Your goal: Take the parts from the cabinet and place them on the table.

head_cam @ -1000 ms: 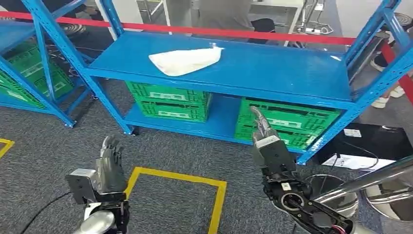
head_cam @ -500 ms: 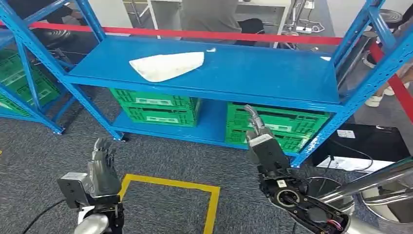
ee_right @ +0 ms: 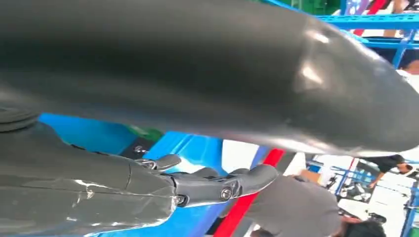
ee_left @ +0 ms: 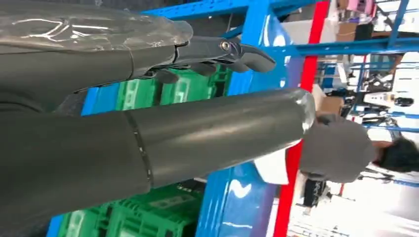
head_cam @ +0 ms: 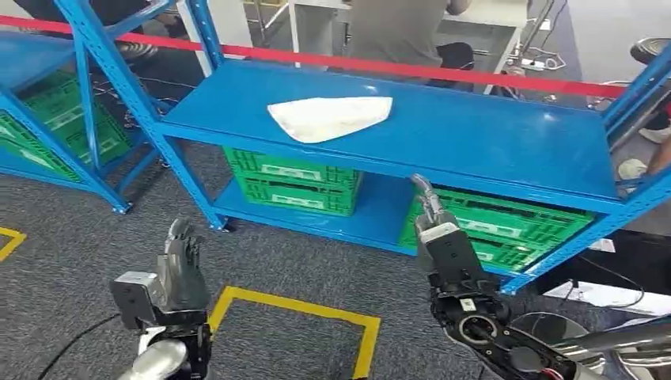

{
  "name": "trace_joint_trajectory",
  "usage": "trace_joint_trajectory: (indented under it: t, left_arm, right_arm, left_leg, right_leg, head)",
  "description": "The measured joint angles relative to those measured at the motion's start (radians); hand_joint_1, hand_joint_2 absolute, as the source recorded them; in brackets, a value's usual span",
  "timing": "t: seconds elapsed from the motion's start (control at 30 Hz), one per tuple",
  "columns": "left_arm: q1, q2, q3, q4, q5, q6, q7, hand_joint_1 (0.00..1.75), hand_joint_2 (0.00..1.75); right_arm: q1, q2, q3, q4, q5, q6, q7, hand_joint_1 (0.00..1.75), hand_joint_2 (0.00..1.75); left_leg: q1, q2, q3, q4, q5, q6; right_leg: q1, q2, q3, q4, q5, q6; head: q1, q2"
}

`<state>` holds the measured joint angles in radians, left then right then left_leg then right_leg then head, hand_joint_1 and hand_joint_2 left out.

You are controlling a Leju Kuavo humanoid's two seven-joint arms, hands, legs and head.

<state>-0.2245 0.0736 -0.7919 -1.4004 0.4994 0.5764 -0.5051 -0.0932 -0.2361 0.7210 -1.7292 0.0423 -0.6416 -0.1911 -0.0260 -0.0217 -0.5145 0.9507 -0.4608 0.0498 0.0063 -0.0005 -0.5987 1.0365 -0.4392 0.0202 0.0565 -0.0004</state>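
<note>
Two hands up and holding nothing: left hand [head_cam: 180,265] low over grey carpet, fingers apart; right hand [head_cam: 437,233] fingers extended forward, level with lower shelf edge, also spread. Only part spotted: flat white soft bag [head_cam: 328,118] lying on top shelf of blue steel rack [head_cam: 490,138], left of centre, well apart from both hands. Looks like approach phase, no grasp started. To do well: close in square to rack, raise right hand above shelf lip before reaching, come down over bag's near edge, grip flat and firm since bag looks limp and may sag. Watch blue upright post [head_cam: 170,150] at left and front beam, easy to clip on way in. Green slotted plastic crates [head_cam: 291,178] on lower shelf, not the target as far as can tell. Red barrier tape [head_cam: 380,65] behind rack, person sitting beyond it. Yellow floor marking [head_cam: 293,301] between hands. Desk for drop-off not seen
</note>
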Motion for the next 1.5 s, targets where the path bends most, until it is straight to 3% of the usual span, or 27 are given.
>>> trace_joint_trajectory:
  t: [0.03,0.07,0.13,0.2,0.23,0.27,0.33,0.4,0.47,0.53,0.57,0.67,0.73,0.83,0.87,0.9,0.93,0.97,1.03,1.07,1.1,1.23,1.27,1.37,1.4,1.43,1.5]
  left_arm:
    - [-0.001,0.0,0.0,0.0,0.0,0.0,0.0,0.0,0.0]
    - [-0.002,-0.001,0.0,0.001,0.001,0.0,-0.001,0.0,0.0]
    - [-0.001,-0.001,-0.001,0.001,0.001,-0.001,-0.001,0.0,0.0]
    - [-0.004,0.0,-0.001,0.001,0.001,-0.001,-0.003,0.0,0.0]
    - [-0.006,0.0,-0.001,0.001,0.0,-0.001,-0.005,0.0,0.0]
    - [-0.011,0.0,-0.001,0.001,0.0,-0.001,-0.006,0.0,0.0]
    - [-0.009,0.0,-0.001,0.001,0.001,-0.002,-0.006,0.0,0.0]
    - [-0.003,0.002,-0.001,0.002,0.003,-0.002,-0.006,0.0,0.0]
    - [-0.003,0.002,-0.001,0.002,0.004,-0.002,-0.006,0.0,0.0]
    - [-0.003,0.002,-0.001,0.003,0.004,-0.002,-0.007,0.0,0.0]
    - [-0.004,0.002,-0.001,0.005,0.006,-0.002,-0.007,0.0,0.0]
    - [-0.004,0.002,-0.002,0.005,0.008,-0.001,-0.008,0.0,0.0]
    - [-0.006,0.001,-0.002,0.004,0.008,-0.002,-0.01,0.0,0.0]
    - [-0.007,0.001,-0.002,0.004,0.008,-0.003,-0.01,0.0,0.0]
    - [-0.005,0.001,-0.002,0.004,0.008,-0.003,-0.01,0.0,0.0]
    - [-0.004,0.001,-0.002,0.005,0.008,-0.004,-0.01,0.0,0.0]
    - [-0.003,0.002,-0.002,0.004,0.008,-0.004,-0.01,0.0,0.0]
    - [-0.003,0.002,-0.002,0.004,0.008,-0.005,-0.01,0.0,0.0]
    - [-0.004,0.001,-0.002,0.005,0.008,-0.009,-0.01,0.0,0.0]
    - [-0.006,0.001,-0.002,0.005,0.008,-0.01,-0.009,0.0,0.0]
    - [-0.005,0.001,-0.002,0.006,0.009,-0.01,-0.01,0.0,0.0]
    - [-0.009,0.0,-0.003,0.007,0.008,-0.02,-0.01,0.0,0.0]
    - [-0.013,0.0,-0.003,0.007,0.008,-0.021,-0.011,0.0,0.0]
    - [-0.01,0.001,-0.003,0.009,0.008,-0.021,-0.011,0.0,0.0]
    - [-0.009,0.002,-0.003,0.01,0.008,-0.022,-0.011,0.0,0.0]
    - [-0.008,0.002,-0.003,0.01,0.008,-0.023,-0.011,0.0,0.0]
    - [-0.009,0.002,-0.003,0.01,0.008,-0.023,-0.011,0.0,0.0]
  right_arm:
    - [0.0,0.0,0.0,0.0,0.0,0.0,-0.001,0.0,0.0]
    - [0.001,0.0,0.0,0.001,0.0,0.0,0.0,0.0,0.0]
    - [0.002,0.0,-0.002,-0.001,0.0,0.0,-0.001,0.0,0.0]
    - [0.0,0.0,-0.002,-0.001,0.0,0.0,-0.002,0.0,0.0]
    - [0.0,0.0,-0.002,-0.001,0.0,0.0,-0.002,0.0,0.0]
    - [-0.001,0.0,-0.002,-0.001,0.0,0.0,-0.002,0.0,0.0]
    - [0.0,0.0,-0.002,0.0,0.0,0.001,-0.002,0.0,0.0]
    - [0.001,0.0,-0.002,0.0,0.0,0.001,-0.001,0.0,0.0]
    - [0.001,0.0,-0.002,0.0,0.0,0.001,-0.001,0.0,0.0]
    - [0.001,0.0,-0.002,0.0,0.0,0.002,-0.001,0.0,0.0]
    - [0.002,0.0,-0.002,0.002,0.0,0.002,0.0,0.0,0.0]
    - [0.002,0.0,-0.004,0.002,0.0,0.002,-0.001,0.0,0.0]
    - [0.0,0.0,-0.004,0.002,0.0,0.001,-0.001,0.0,0.0]
    - [0.0,0.0,-0.007,0.002,0.0,-0.002,0.001,0.0,0.0]
    - [0.001,0.0,-0.007,0.002,-0.001,-0.002,0.002,0.0,0.0]
    - [0.002,0.0,-0.007,0.002,-0.001,-0.002,0.002,0.0,0.0]
    - [0.002,0.0,-0.007,0.002,0.0,-0.002,0.002,0.0,0.0]
    - [0.002,0.0,-0.008,0.002,-0.001,-0.003,0.002,0.0,0.0]
    - [0.002,0.0,-0.009,0.002,-0.001,-0.003,0.002,0.0,0.0]
    - [0.003,0.0,-0.009,0.002,0.0,-0.003,0.002,0.0,0.0]
    - [0.004,0.0,-0.009,0.003,-0.003,-0.003,0.005,0.0,0.0]
    - [0.005,0.0,-0.013,0.0,-0.005,-0.01,0.005,0.0,0.0]
    - [0.003,0.0,-0.013,-0.001,-0.005,-0.011,0.005,0.0,0.0]
    - [0.006,0.0,-0.013,-0.001,-0.006,-0.014,0.006,0.0,0.0]
    - [0.006,0.0,-0.013,-0.001,-0.006,-0.014,0.006,0.0,0.0]
    - [0.007,0.0,-0.013,-0.001,-0.006,-0.016,0.006,0.0,0.0]
    - [0.006,0.0,-0.013,-0.001,-0.006,-0.017,0.004,0.0,0.0]
  left_leg:
    - [0.001,0.0,0.006,-0.003,-0.006,0.0]
    - [0.0,-0.004,0.005,-0.004,-0.007,-0.003]
    - [0.004,-0.001,0.009,0.004,-0.005,-0.013]
    - [-0.002,-0.003,0.019,0.0,-0.013,-0.017]
    - [-0.002,0.002,0.012,0.036,-0.016,-0.028]
    - [0.004,0.002,-0.028,0.1,-0.034,-0.037]
    - [0.023,0.004,-0.137,0.25,-0.087,-0.057]
    - [0.037,0.011,-0.199,0.291,-0.099,-0.072]
    - [0.05,0.015,-0.175,0.17,-0.009,-0.089]
    - [0.065,0.027,-0.117,-0.012,0.131,-0.103]
    - [0.056,0.03,-0.125,-0.008,0.087,-0.094]
    - [0.051,0.025,-0.123,-0.003,0.087,-0.052]
    - [0.049,0.019,-0.095,-0.006,0.076,-0.033]
    - [0.04,0.014,-0.072,-0.006,0.053,-0.018]
    - [0.035,0.013,-0.063,-0.005,0.044,-0.015]
    - [0.031,0.011,-0.05,-0.005,0.034,-0.013]
    - [0.028,0.008,-0.036,-0.005,0.024,-0.013]
    - [0.025,0.007,-0.019,-0.005,0.013,-0.012]
    - [0.022,0.006,0.009,-0.009,-0.011,-0.013]
    - [0.018,0.004,0.02,-0.001,-0.018,-0.017]
    - [0.017,-0.002,0.018,-0.006,-0.024,-0.023]
    - [0.021,0.004,0.027,0.015,-0.039,-0.041]
    - [0.02,0.008,-0.003,0.074,-0.046,-0.046]
    - [0.028,0.013,-0.162,0.301,-0.127,-0.062]
    - [0.029,0.013,-0.196,0.328,-0.138,-0.063]
    - [0.03,0.013,-0.207,0.312,-0.121,-0.062]
    - [0.03,0.014,-0.17,0.167,-0.012,-0.055]
  right_leg:
    - [0.01,-0.002,0.012,-0.047,0.029,-0.019]
    - [0.012,-0.001,0.009,-0.063,-0.005,-0.022]
    - [0.017,0.001,0.026,-0.09,0.018,-0.034]
    - [-0.002,0.001,0.069,-0.112,0.022,-0.038]
    - [-0.005,0.0,0.085,-0.124,0.02,-0.038]
    - [-0.008,-0.003,0.093,-0.126,0.018,-0.041]
    - [-0.014,-0.003,0.1,-0.127,0.006,-0.036]
    - [-0.024,-0.002,0.114,-0.126,-0.01,-0.026]
    - [-0.037,0.0,0.143,-0.126,-0.032,-0.011]
    - [-0.043,-0.002,0.153,-0.126,-0.059,0.007]
    - [-0.044,0.002,0.177,-0.119,-0.068,0.014]
    - [-0.043,-0.001,0.185,-0.124,-0.074,0.042]
    - [-0.052,-0.003,0.172,-0.084,-0.083,0.045]
    - [-0.042,-0.002,0.032,0.151,-0.157,0.042]
    - [-0.039,-0.002,-0.018,0.211,-0.193,0.04]
    - [-0.035,-0.002,-0.046,0.225,-0.203,0.036]
    - [-0.031,-0.002,-0.052,0.199,-0.187,0.03]
    - [-0.026,-0.002,-0.044,0.143,-0.144,0.021]
    - [-0.013,0.0,-0.014,-0.021,0.015,-0.004]
    - [-0.003,0.003,-0.022,-0.068,0.053,-0.011]
    - [0.0,-0.001,-0.014,-0.073,0.028,-0.012]
    - [-0.007,0.002,0.03,-0.093,0.038,-0.025]
    - [-0.008,0.002,0.038,-0.096,0.034,-0.03]
    - [-0.008,0.002,0.052,-0.096,0.016,-0.033]
    - [-0.008,0.003,0.059,-0.096,0.009,-0.033]
    - [-0.008,0.005,0.07,-0.096,0.001,-0.031]
    - [-0.008,0.006,0.1,-0.096,-0.02,-0.027]
  head:
    - [-0.003,0.0]
    - [-0.019,0.0]
    - [-0.006,0.0]
    - [0.0,0.0]
    - [-0.001,0.0]
    - [-0.016,0.0]
    - [-0.023,0.0]
    - [-0.03,0.0]
    - [-0.037,0.0]
    - [-0.05,0.0]
    - [-0.061,0.0]
    - [-0.053,0.0]
    - [-0.041,0.0]
    - [-0.019,0.0]
    - [-0.009,0.0]
    - [-0.005,0.0]
    - [-0.002,0.0]
    - [0.001,0.0]
    - [0.011,0.0]
    - [0.004,0.0]
    - [0.006,0.0]
    - [0.003,0.0]
    - [-0.004,0.0]
    - [-0.021,0.0]
    - [-0.024,0.0]
    - [-0.031,0.0]
    - [-0.038,0.0]
